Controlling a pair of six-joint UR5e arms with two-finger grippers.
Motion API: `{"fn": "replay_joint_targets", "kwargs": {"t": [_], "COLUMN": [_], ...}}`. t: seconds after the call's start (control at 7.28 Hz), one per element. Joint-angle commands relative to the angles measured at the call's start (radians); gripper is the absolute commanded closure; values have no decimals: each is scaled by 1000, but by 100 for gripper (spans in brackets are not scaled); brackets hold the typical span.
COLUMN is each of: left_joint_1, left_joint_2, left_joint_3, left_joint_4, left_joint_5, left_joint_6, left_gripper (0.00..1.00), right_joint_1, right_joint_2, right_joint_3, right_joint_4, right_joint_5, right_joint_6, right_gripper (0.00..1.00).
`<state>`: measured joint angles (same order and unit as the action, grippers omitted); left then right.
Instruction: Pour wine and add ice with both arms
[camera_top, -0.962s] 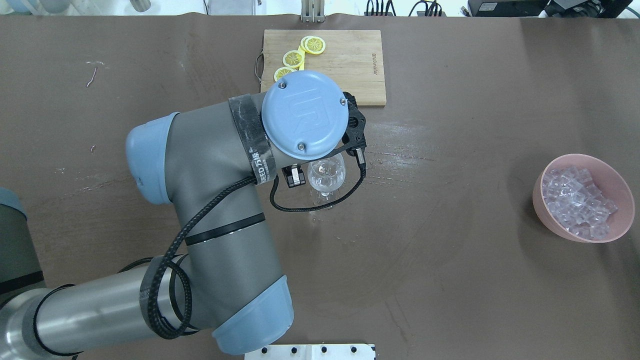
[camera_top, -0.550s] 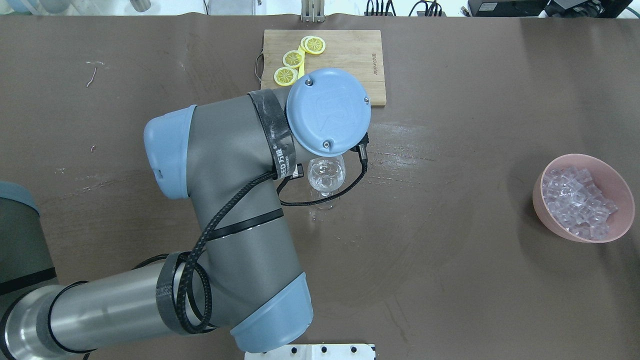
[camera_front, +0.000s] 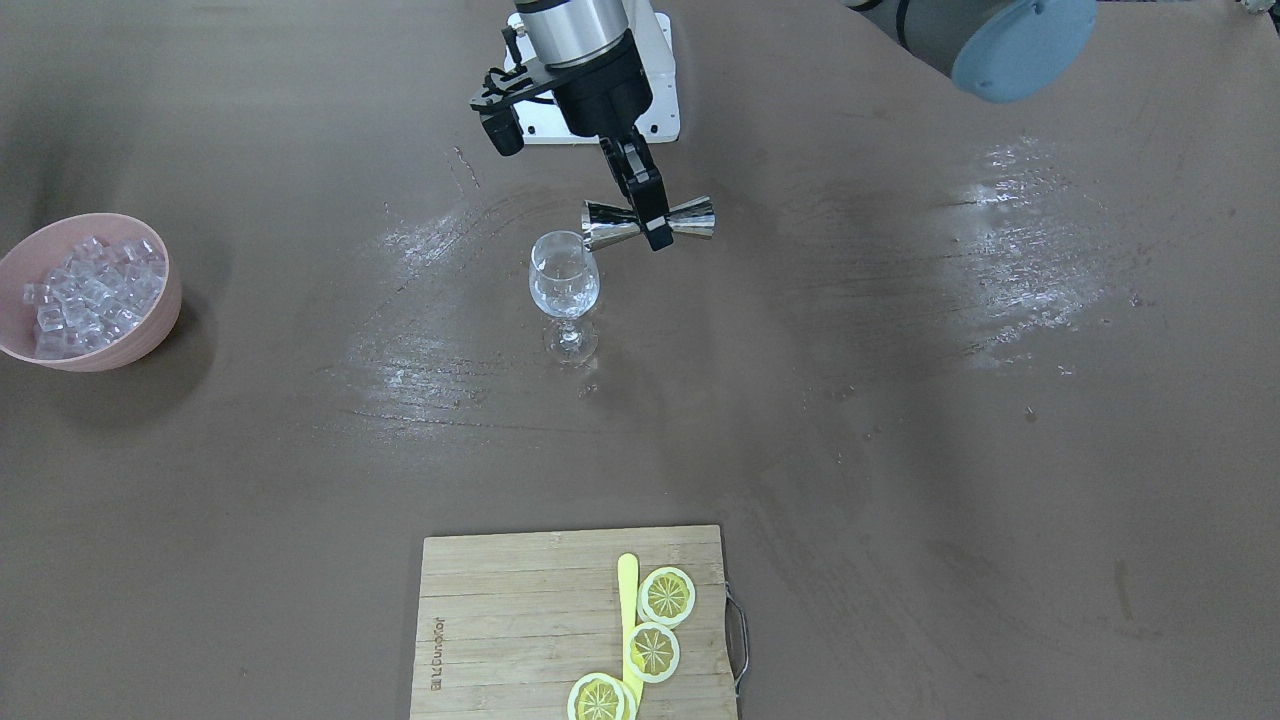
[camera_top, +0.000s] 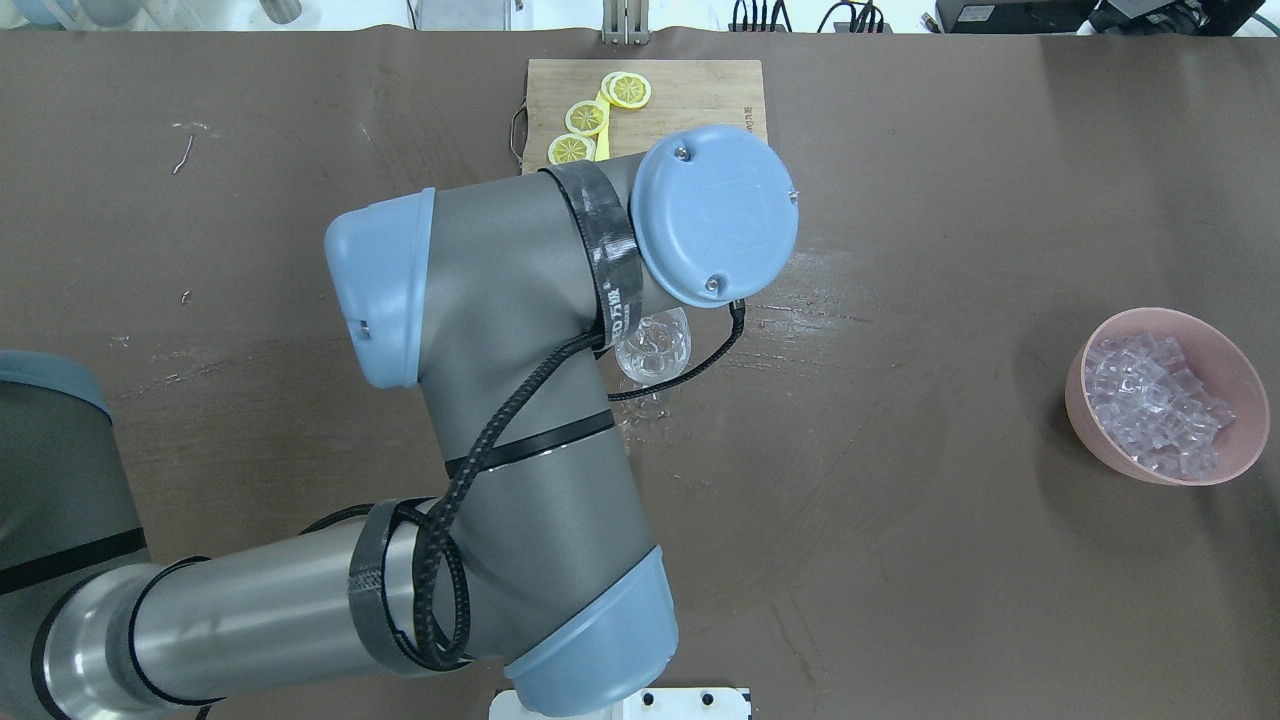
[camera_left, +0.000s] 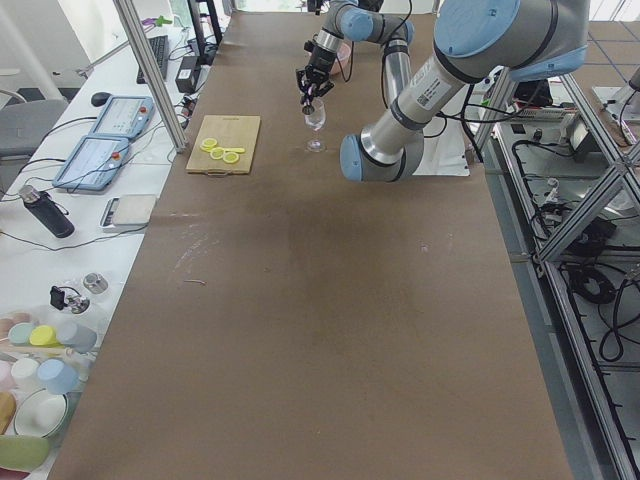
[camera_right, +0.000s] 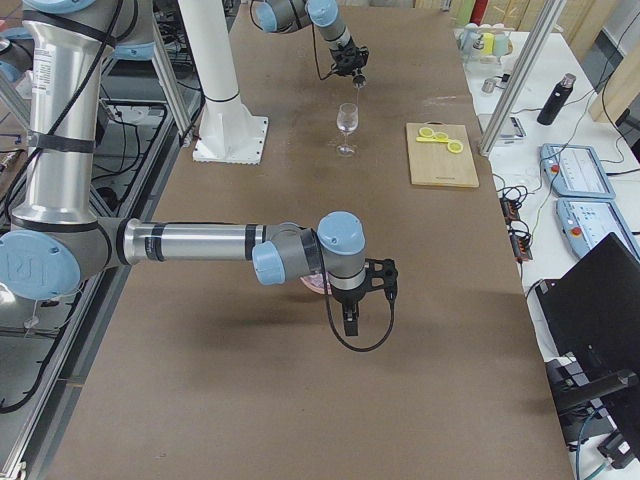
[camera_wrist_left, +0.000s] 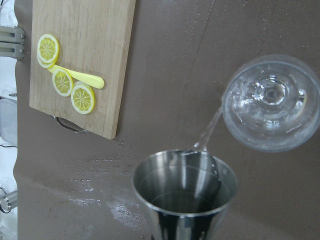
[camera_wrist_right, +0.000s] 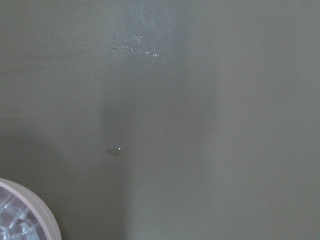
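**Jigger tipped, pour under way**

In the last second my left wrist has rolled further over the wine glass (camera_front: 564, 278). My left tool (camera_front: 655, 228), clamped on the jigger (camera_front: 605, 226), now holds it sideways, and a thin stream (camera_wrist_left: 209, 131) runs into the glass. The ice (camera_front: 85, 285) waits in the pink bowl (camera_front: 120, 355) near my right tool (camera_right: 347, 322); I cannot tell how far open that one is.

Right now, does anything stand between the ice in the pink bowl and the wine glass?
On the table, nothing visible: the stretch between the pink bowl of ice and the wine glass is bare. But the left gripper holds a steel jigger tipped at the glass's rim, pouring into it.
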<state>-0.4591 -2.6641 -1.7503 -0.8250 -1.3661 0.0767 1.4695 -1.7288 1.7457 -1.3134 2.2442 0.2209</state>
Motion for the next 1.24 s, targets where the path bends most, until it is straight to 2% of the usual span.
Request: {"fn": "replay_joint_targets", "kwargs": {"t": [0.0, 0.69, 1.1], "left_joint_1": [20, 33, 30], "left_joint_2": [-14, -17, 3], "left_joint_3": [12, 9, -61], "left_joint_4": [33, 49, 33], "left_joint_5": [21, 45, 35], "left_joint_6": [-2, -8, 1], "left_gripper": [100, 100, 100], "right_joint_1": [0, 0, 0], "right_joint_2": [0, 0, 0], "right_joint_3": [0, -2, 0], "right_joint_4": [0, 0, 0], "right_joint_5": [0, 0, 0], "right_joint_6": [0, 9, 8], "right_gripper": [0, 0, 0]}}
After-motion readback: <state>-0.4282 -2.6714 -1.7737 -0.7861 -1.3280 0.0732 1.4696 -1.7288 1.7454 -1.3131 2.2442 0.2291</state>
